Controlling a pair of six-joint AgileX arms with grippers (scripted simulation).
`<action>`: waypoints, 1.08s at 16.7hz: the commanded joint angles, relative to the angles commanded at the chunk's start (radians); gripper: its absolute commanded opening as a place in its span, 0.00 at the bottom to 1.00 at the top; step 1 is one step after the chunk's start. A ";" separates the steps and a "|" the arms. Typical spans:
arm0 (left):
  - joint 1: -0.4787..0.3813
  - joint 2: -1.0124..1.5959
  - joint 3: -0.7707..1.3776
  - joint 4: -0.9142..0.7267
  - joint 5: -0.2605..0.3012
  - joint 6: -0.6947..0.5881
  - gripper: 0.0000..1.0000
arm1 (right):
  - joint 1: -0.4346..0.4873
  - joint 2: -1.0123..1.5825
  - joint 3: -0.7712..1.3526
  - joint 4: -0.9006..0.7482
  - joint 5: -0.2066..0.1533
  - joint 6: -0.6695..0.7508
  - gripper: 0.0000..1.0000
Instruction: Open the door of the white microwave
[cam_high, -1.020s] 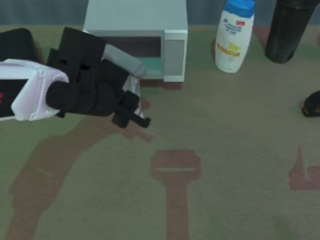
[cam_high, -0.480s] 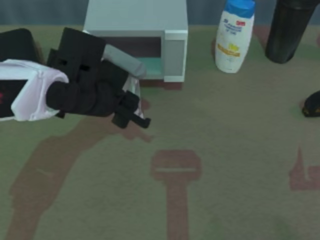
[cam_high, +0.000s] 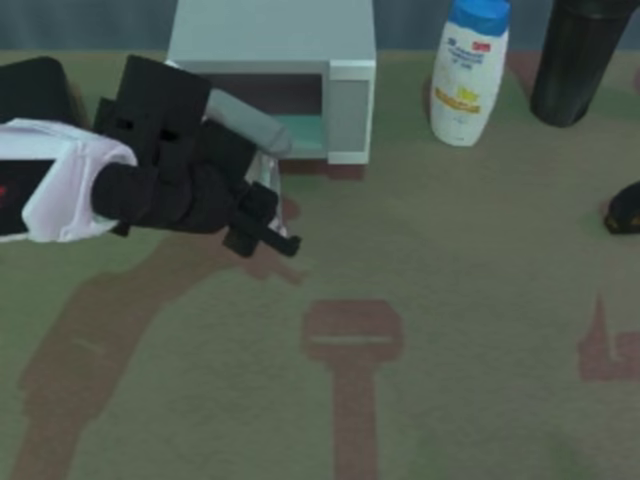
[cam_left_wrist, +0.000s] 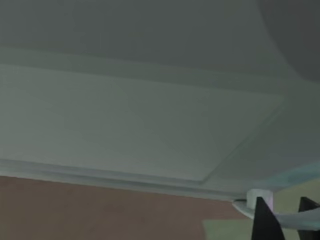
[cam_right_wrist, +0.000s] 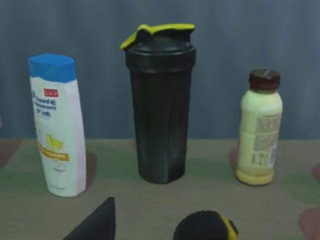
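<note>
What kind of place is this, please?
Probably a simulated tabletop test scene: a small white microwave with its door open, a blue-capped bottle and a black shaker on a patterned table.

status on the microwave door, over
Left hand at the door, swung open. White microwave cavity exposed. Right arm parked at the table's right edge. Nothing blocking.

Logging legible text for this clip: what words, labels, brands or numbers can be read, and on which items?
None can be read.
White bottle with blue cap: small red patch and yellow mark, lettering blurred.
Pale yellow bottle: label print too small.
Black shaker, white microwave: no text visible.
</note>
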 joint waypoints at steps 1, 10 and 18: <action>-0.008 0.000 0.001 -0.001 0.008 -0.005 0.00 | 0.000 0.000 0.000 0.000 0.000 0.000 1.00; 0.037 -0.019 -0.018 -0.019 0.065 0.081 0.00 | 0.000 0.000 0.000 0.000 0.000 0.000 1.00; 0.037 -0.019 -0.019 -0.019 0.066 0.083 0.00 | 0.000 0.000 0.000 0.000 0.000 0.000 1.00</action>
